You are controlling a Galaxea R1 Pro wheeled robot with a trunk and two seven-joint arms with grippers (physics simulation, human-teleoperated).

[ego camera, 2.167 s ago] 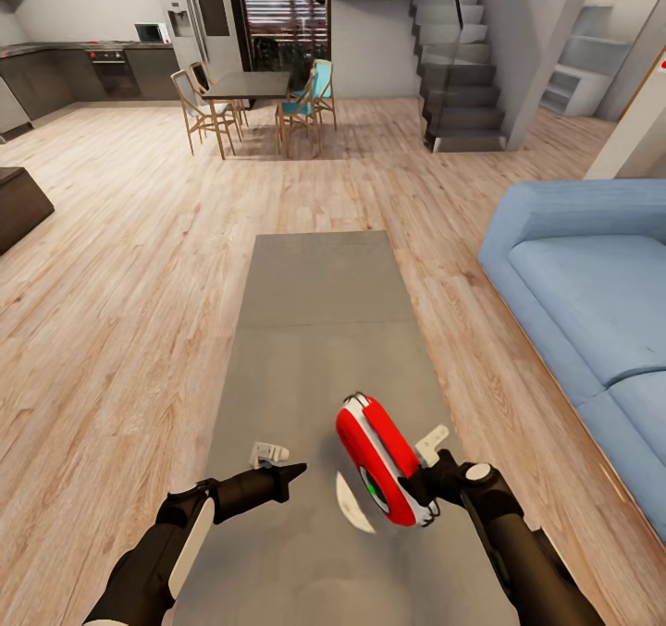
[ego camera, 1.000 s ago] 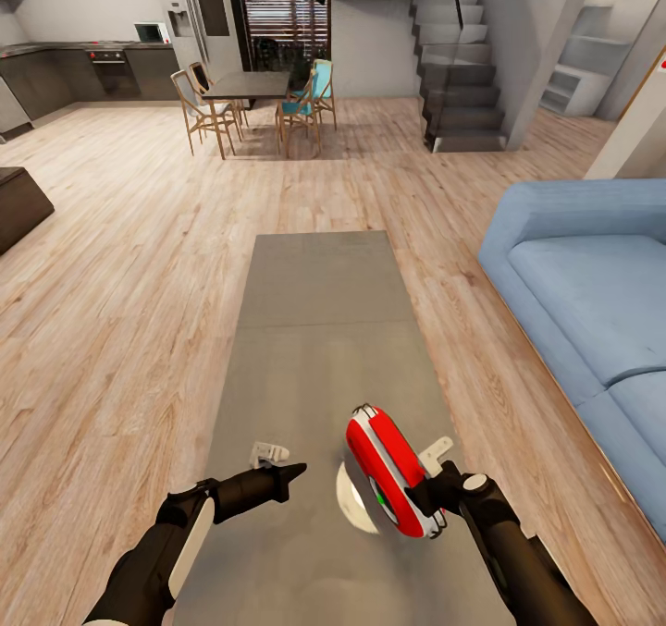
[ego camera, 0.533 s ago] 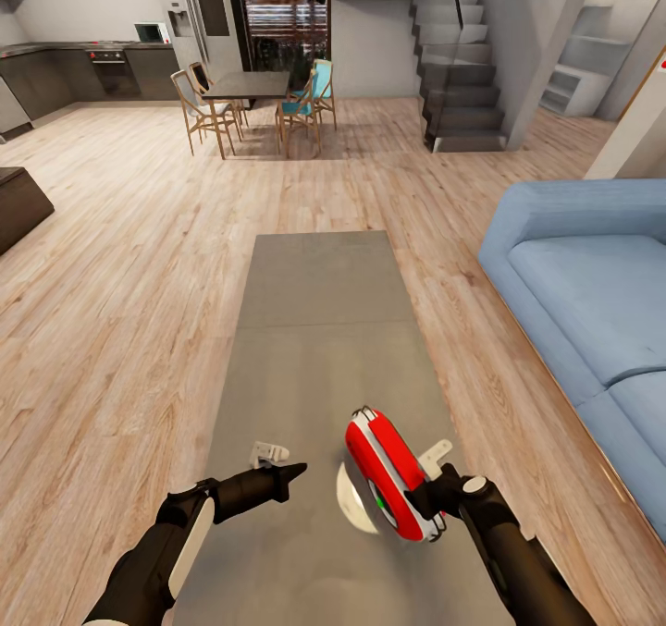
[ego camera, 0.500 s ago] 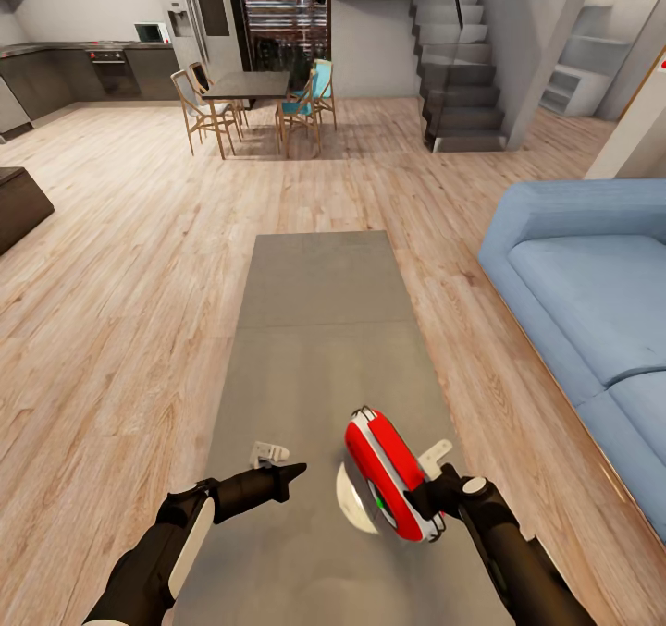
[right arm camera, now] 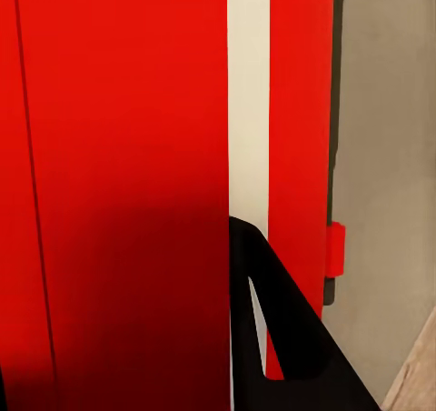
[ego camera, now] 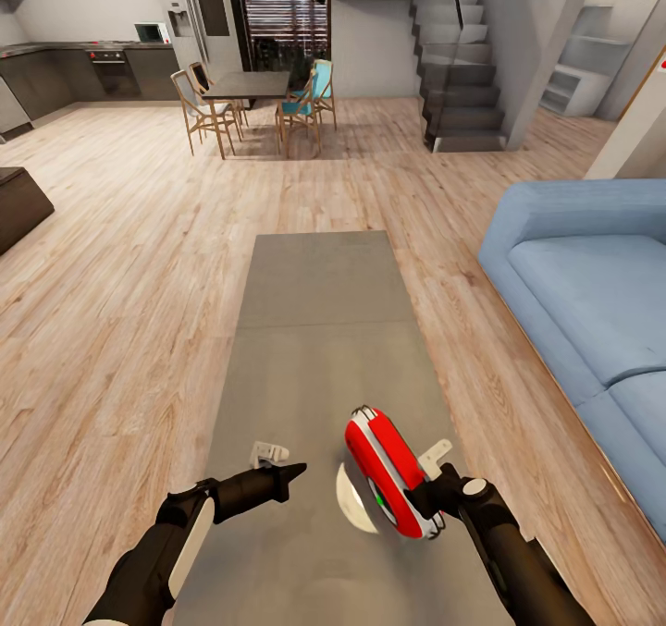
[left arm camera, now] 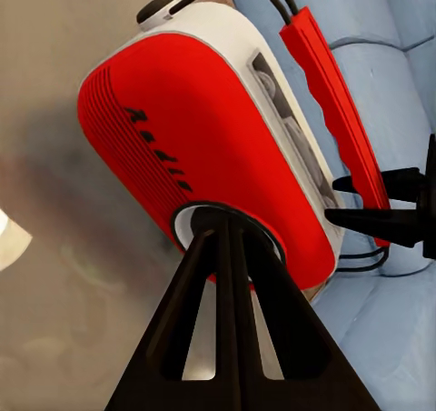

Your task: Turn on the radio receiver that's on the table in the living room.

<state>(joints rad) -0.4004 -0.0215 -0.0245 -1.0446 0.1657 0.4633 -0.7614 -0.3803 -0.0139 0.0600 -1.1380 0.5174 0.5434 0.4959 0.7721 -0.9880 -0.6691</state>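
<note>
The radio receiver (ego camera: 387,471), red-fronted with a white body, stands tilted on edge over the near end of the grey table (ego camera: 314,330). My right gripper (ego camera: 423,497) is shut on it from the right side. In the left wrist view the radio receiver (left arm camera: 191,138) shows its round dial (left arm camera: 227,238), and black fingers (left arm camera: 377,220) of the right gripper pinch its red handle (left arm camera: 331,111). My left gripper (ego camera: 292,470) is shut, its tip a short way left of the radio and aimed at the dial. Up close, the radio receiver's red shell (right arm camera: 118,156) lies against one right finger (right arm camera: 282,338).
A light blue sofa (ego camera: 592,302) runs along the table's right side. Wood plank floor (ego camera: 120,284) lies to the left. Far back stand a dark dining table with chairs (ego camera: 248,85), stairs (ego camera: 458,62) and a dark kitchen (ego camera: 83,67). A pale round patch (ego camera: 350,501) lies under the radio.
Since the earliest frame the right gripper and the radio have shifted slightly right and toward me. Over the last second nothing has visibly moved; the left arm is still.
</note>
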